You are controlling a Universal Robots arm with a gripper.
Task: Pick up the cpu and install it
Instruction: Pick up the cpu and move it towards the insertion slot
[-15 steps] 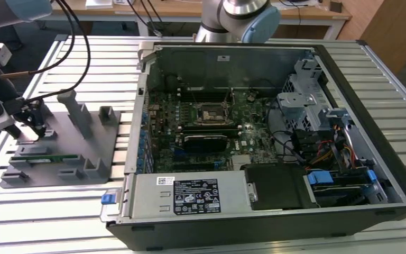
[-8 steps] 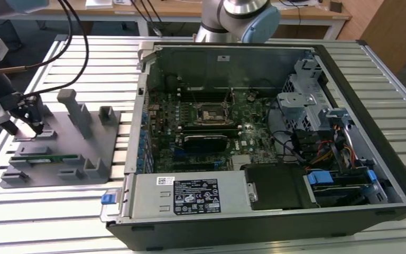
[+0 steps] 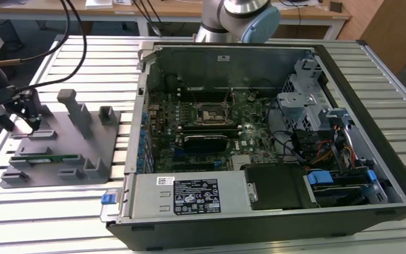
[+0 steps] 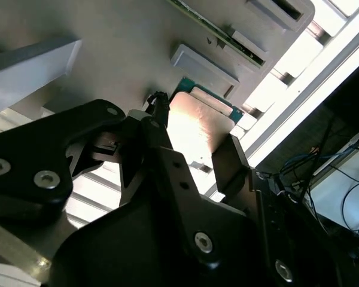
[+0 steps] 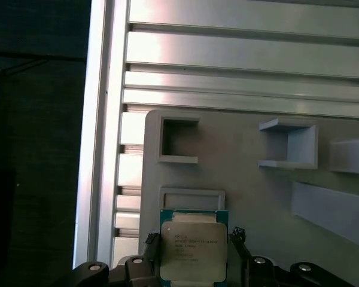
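Hangs low over the grey tray [image 3: 62,144], at the tray's end farthest from the computer case [image 3: 259,69]: the gripper [image 3: 32,124]. Closed in on the cpu [image 5: 191,251], with one black finger [image 5: 152,244] pressed against each of two sides, as seen in both wrist views. Open no wider than the cpu itself. Silver top of the cpu facing up, a thin green edge peeking out around it. Right over the tray's flat grey floor, just beside a low grey frame [image 5: 191,197] that sticks up from the tray. Lifted off the tray.

Farther along the tray, lying in a slot between small grey blocks: a long green memory stick [image 3: 44,157]. Standing up near the tray's middle, a few tall grey posts [image 3: 72,106].

Just beside the tray, on the exterior view's right of it, the open computer case on the same slatted worktop [image 3: 83,63]. Inside the case, well apart from the tray, a black square socket [image 3: 208,114] on the green board.
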